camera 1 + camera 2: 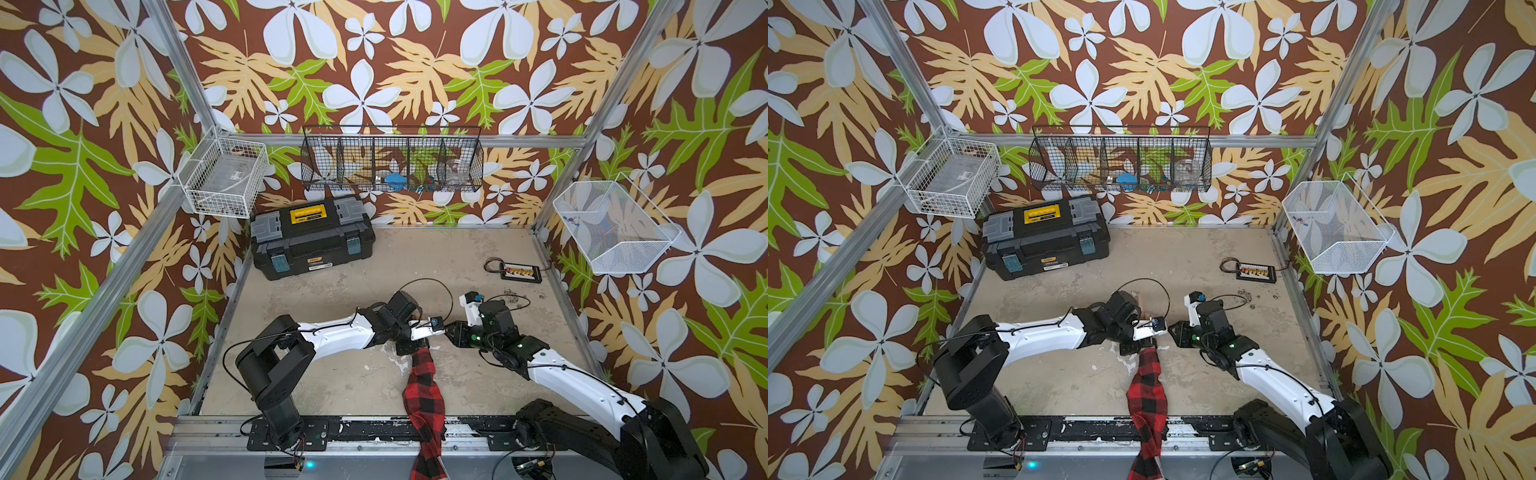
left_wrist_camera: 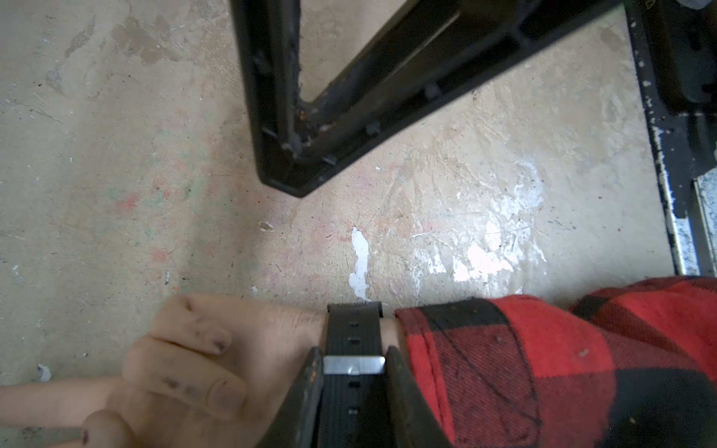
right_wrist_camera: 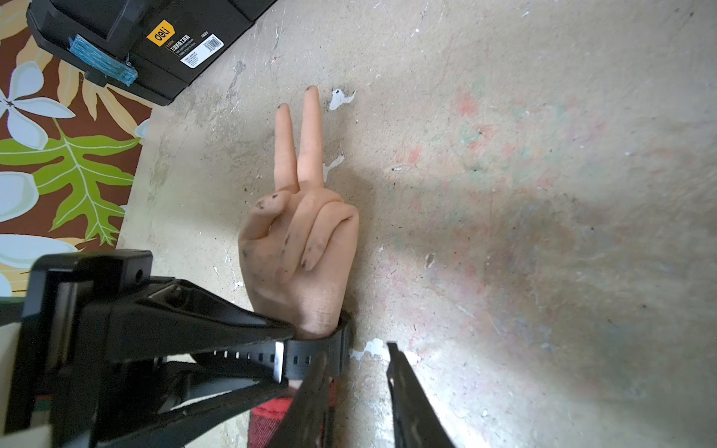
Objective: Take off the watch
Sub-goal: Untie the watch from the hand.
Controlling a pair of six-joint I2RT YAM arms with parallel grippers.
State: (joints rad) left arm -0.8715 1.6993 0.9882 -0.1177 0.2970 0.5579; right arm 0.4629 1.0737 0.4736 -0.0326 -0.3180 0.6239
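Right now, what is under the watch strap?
The watch wraps the wrist of a pale model hand, beside a red plaid sleeve. The left gripper covers some strap; the watch face is not visible.

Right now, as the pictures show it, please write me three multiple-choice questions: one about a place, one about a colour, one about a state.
1. Where is the watch? A in a drawer; B around the wrist of the hand; C on a hook.
2. Which colours has the sleeve? A red and black; B blue and white; C plain green.
3. How is the toolbox? A lid off; B wide open; C shut.
Answers: B, the strap circles the wrist; A, the checks are red and black; C, its lid is down.
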